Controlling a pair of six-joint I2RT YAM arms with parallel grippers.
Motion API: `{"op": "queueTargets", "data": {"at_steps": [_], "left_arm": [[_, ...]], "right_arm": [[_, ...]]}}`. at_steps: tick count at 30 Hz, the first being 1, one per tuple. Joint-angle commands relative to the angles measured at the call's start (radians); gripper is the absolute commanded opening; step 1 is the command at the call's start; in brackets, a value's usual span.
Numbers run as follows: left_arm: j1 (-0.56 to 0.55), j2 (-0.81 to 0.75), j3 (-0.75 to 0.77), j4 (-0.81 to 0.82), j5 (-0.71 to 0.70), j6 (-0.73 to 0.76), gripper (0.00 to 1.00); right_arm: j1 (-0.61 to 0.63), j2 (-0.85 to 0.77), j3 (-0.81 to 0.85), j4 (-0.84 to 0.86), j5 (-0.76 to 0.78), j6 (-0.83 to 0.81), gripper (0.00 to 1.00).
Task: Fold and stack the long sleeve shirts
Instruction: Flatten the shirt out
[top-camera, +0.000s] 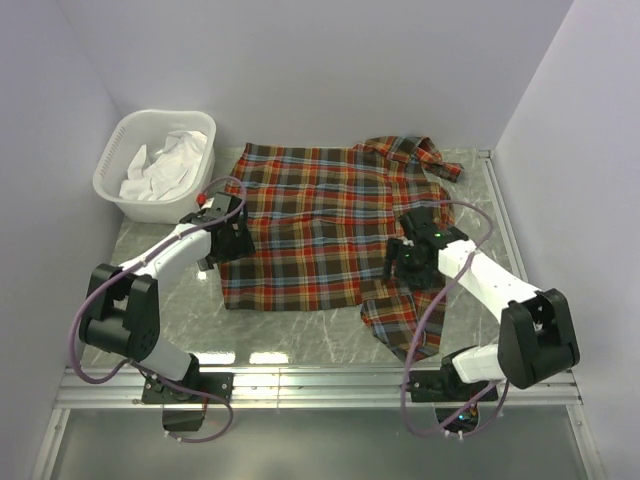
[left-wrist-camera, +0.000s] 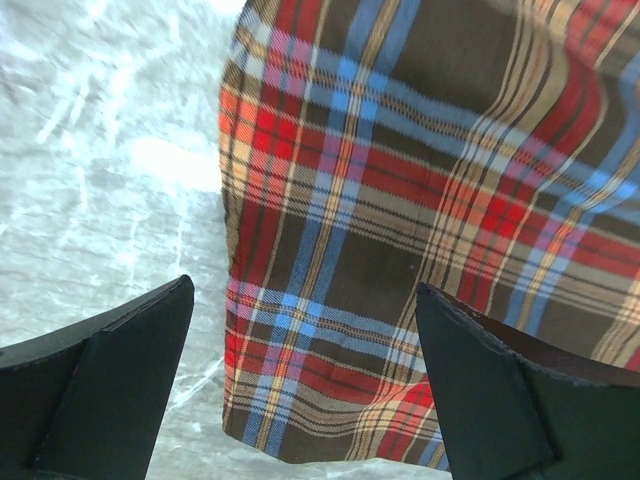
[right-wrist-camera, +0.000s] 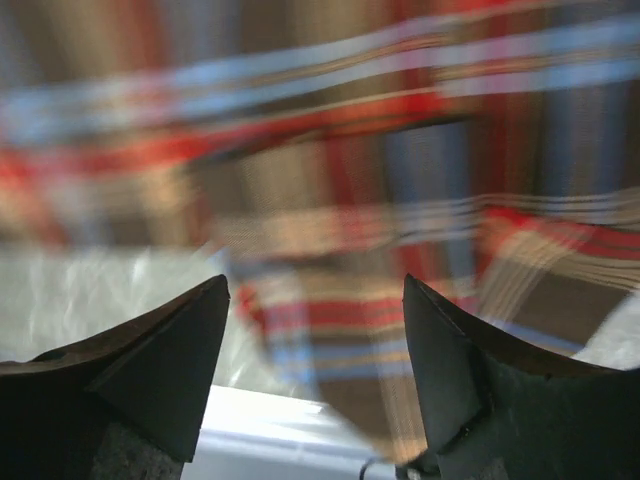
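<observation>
A plaid long sleeve shirt (top-camera: 320, 230) in red, blue and brown checks lies spread on the marble table, one sleeve at the back right, one sleeve (top-camera: 405, 315) trailing toward the front right. My left gripper (top-camera: 222, 240) stands open over the shirt's left edge; the left wrist view shows the plaid hem corner (left-wrist-camera: 330, 400) between its wide-apart fingers (left-wrist-camera: 110, 370). My right gripper (top-camera: 408, 262) hovers open above the shirt's right side by the sleeve. Blurred plaid cloth (right-wrist-camera: 330, 330) lies below its spread fingers (right-wrist-camera: 450, 360), nothing clamped.
A white laundry basket (top-camera: 120, 160) holding white cloth (top-camera: 165, 165) stands at the back left. White walls close in the table on the left, back and right. A metal rail (top-camera: 300, 385) runs along the near edge. Bare marble (left-wrist-camera: 100, 180) shows left of the shirt.
</observation>
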Motion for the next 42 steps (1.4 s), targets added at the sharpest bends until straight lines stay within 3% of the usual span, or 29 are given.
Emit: {"op": "queueTargets", "data": {"at_steps": [1,8,17,23,26,27,29,33,36,42], "left_arm": [[-0.010,0.020,-0.014,0.030,0.023,0.005,0.99],[-0.010,0.008,-0.022,0.035,-0.001,0.019,0.99],[-0.010,0.017,-0.024,0.029,-0.015,0.016,0.99],[-0.010,0.037,-0.014,0.024,-0.011,0.018,0.99],[-0.010,0.038,-0.016,0.026,-0.014,0.016,0.99],[-0.010,0.040,-0.016,0.026,-0.014,0.015,0.99],[-0.010,0.043,-0.016,0.023,-0.015,0.015,0.99],[-0.010,0.045,-0.014,0.021,-0.023,0.013,0.99],[-0.010,0.046,-0.013,0.021,-0.021,0.013,0.99],[-0.010,0.051,-0.010,0.021,-0.020,0.012,0.99]], "right_arm": [[-0.130,0.002,-0.067,0.167,0.062,0.078,0.79],[-0.193,0.085,-0.127,0.312,0.006,0.048,0.80],[-0.207,0.079,-0.176,0.336,-0.136,-0.014,0.66],[-0.204,0.027,-0.201,0.328,-0.210,-0.041,0.49],[-0.201,0.009,-0.205,0.311,-0.211,-0.048,0.31],[-0.198,-0.011,-0.207,0.303,-0.207,-0.050,0.19],[-0.192,-0.036,-0.198,0.273,-0.208,-0.063,0.12],[-0.147,-0.140,-0.181,0.224,-0.242,-0.088,0.10],[-0.074,-0.209,-0.181,0.221,-0.299,-0.091,0.00],[0.159,-0.214,-0.165,0.218,-0.490,-0.159,0.00]]}}
